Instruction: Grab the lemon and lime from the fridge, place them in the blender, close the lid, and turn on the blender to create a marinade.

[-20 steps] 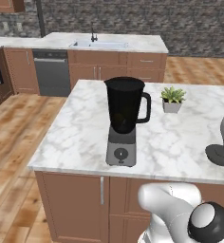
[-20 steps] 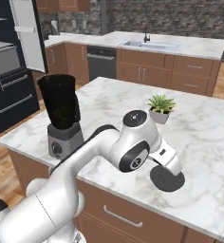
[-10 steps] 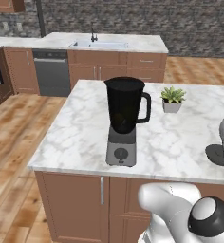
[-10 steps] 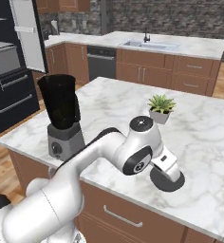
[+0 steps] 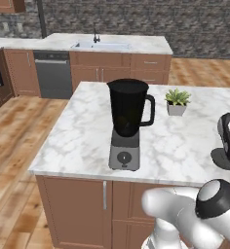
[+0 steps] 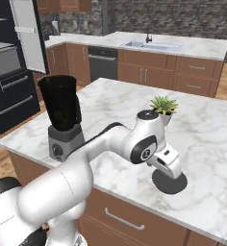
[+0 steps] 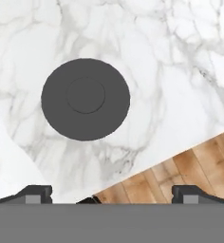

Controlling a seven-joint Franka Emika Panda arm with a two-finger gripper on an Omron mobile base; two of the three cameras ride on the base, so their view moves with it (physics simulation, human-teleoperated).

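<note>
Hand view looks straight down on the white-veined marble island counter (image 7: 171, 71), and I can see its edge with wood floor beyond at the lower right. From the base cameras, the largest thing before me is that island; on it, toward its near left, stands the tall black dark-tinted blender jar with side handle on its grey square base (image 5: 128, 121), the round dial facing the near edge. The jar's top looks open, and I cannot see inside it through the tinted wall, so I cannot say whether lemon or lime are in there.

The dark grey round lid with a small raised centre (image 7: 85, 98) lies flat on the marble, well to the right of the blender and close to the near edge. My gripper (image 7: 111, 194) hangs directly over it, fingers spread wide apart and holding nothing; the disc sits a little off from the midline between the fingertips.

I judge the step in hand to be fetching the lid. Next I need to centre over the disc, descend and take it across its rim or by the raised centre, then carry it left to the jar.

A small green potted plant in a white pot (image 5: 177, 102) stands farther back, between lid and blender but off the direct path.
</note>
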